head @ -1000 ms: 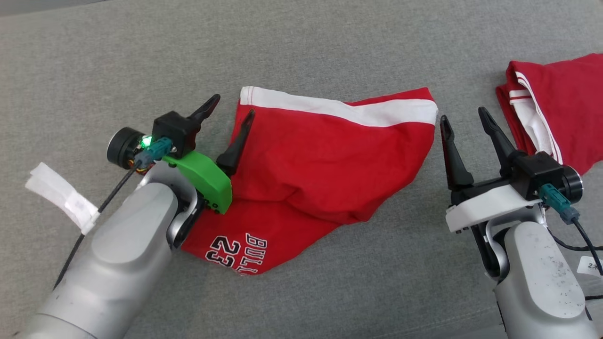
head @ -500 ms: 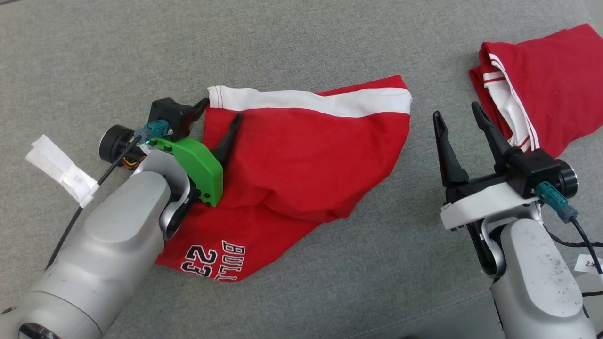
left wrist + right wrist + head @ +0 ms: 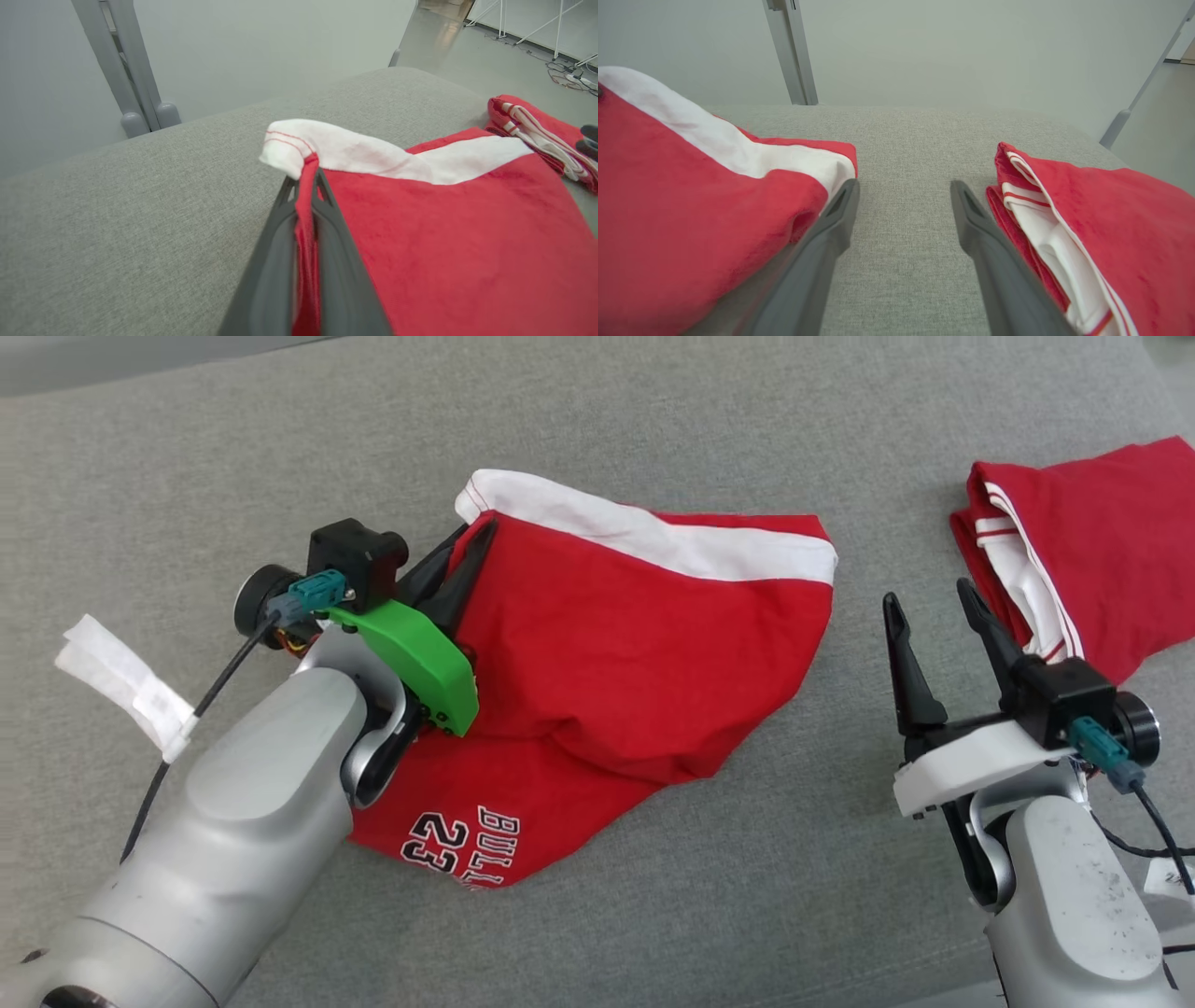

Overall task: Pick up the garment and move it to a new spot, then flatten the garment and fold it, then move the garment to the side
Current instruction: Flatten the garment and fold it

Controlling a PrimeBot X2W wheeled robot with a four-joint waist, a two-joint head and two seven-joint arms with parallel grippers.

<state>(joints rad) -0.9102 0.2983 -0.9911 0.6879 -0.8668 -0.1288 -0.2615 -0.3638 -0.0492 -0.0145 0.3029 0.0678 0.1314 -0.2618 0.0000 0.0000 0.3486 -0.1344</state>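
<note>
The red garment [image 3: 644, 653] lies rumpled in the middle of the grey cushion [image 3: 709, 420]. Its edge, just below the white band, is clamped between the left gripper [image 3: 471, 546] fingers. The bite looks thin, so a lift might let it slip free. The right gripper [image 3: 929, 597] hangs with fingers apart beside the folded red pile [image 3: 1083, 532], which a careless sweep could snag.

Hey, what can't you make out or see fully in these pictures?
Head view: the red garment's print wraps under its lower edge, so the letters after BULL are hidden.
Head view: the left forearm covers the garment's lower left part.
Head view: the folded red garment is cut off by the right edge.
Head view: the paper label, cut off by the right edge, is too small to read.
</note>
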